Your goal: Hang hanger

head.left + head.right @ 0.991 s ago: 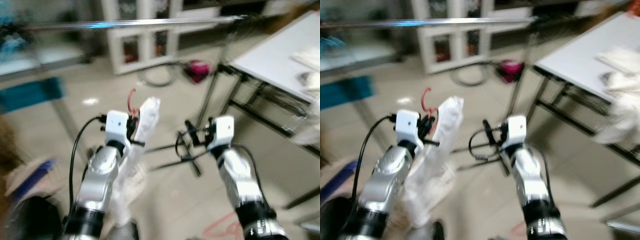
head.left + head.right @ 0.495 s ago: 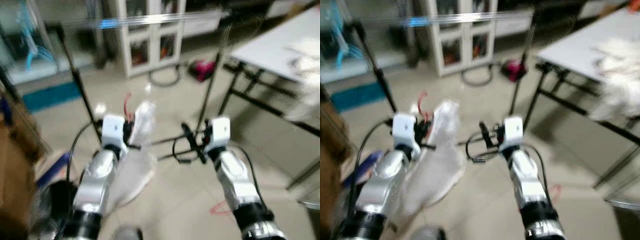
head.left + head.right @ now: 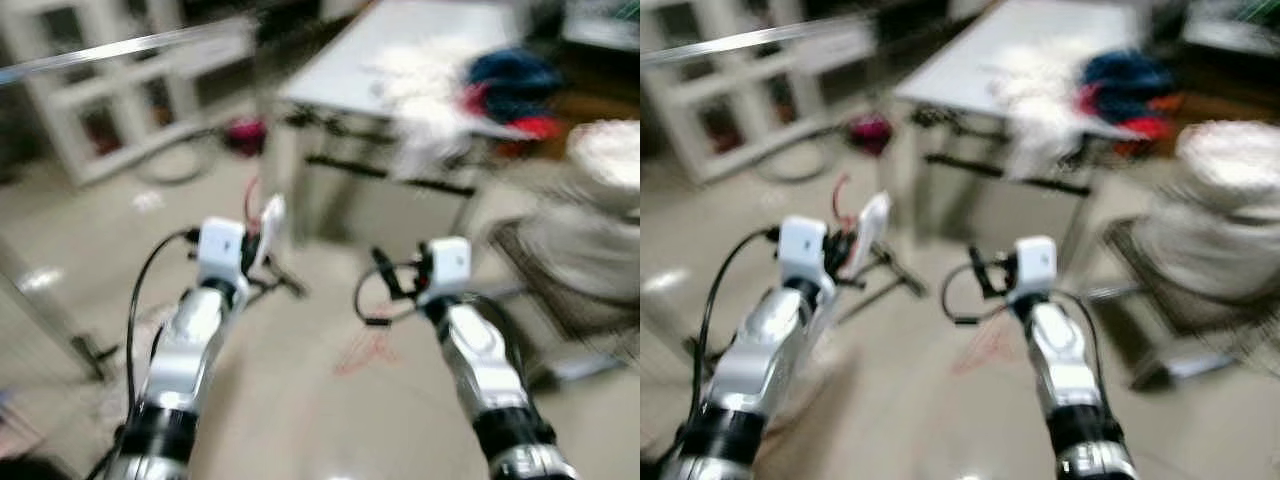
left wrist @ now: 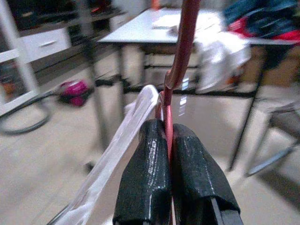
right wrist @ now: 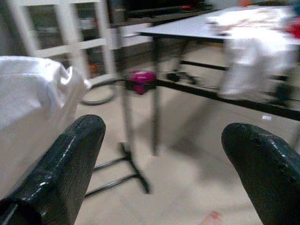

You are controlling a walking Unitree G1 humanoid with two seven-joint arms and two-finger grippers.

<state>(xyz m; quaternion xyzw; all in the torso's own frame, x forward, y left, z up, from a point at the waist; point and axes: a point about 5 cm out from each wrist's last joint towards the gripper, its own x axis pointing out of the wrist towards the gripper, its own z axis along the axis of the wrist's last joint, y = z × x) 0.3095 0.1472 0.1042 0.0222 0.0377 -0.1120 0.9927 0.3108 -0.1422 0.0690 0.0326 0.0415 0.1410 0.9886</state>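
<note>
Left gripper (image 4: 168, 154) pinched tight on the red hanger (image 4: 180, 51), held up in front of the robot at chest height. Hanger hook runs upward from the fingers, long axis near vertical, curved tip at top. A white garment (image 4: 119, 140) drapes down from it beside the fingers. Right gripper (image 5: 164, 159) held out alongside, fingers spread wide, holding nothing. Beige tiled floor (image 3: 330, 400) with another red hanger lying on it. Grey table (image 3: 400, 50) ahead, piled with white, blue and red clothes (image 3: 490, 80). White cabinet (image 3: 100, 110) to the left, metal rail (image 3: 110, 48) across it. Pink object (image 3: 868, 128) on floor near the table leg. Head views blurred.
</note>
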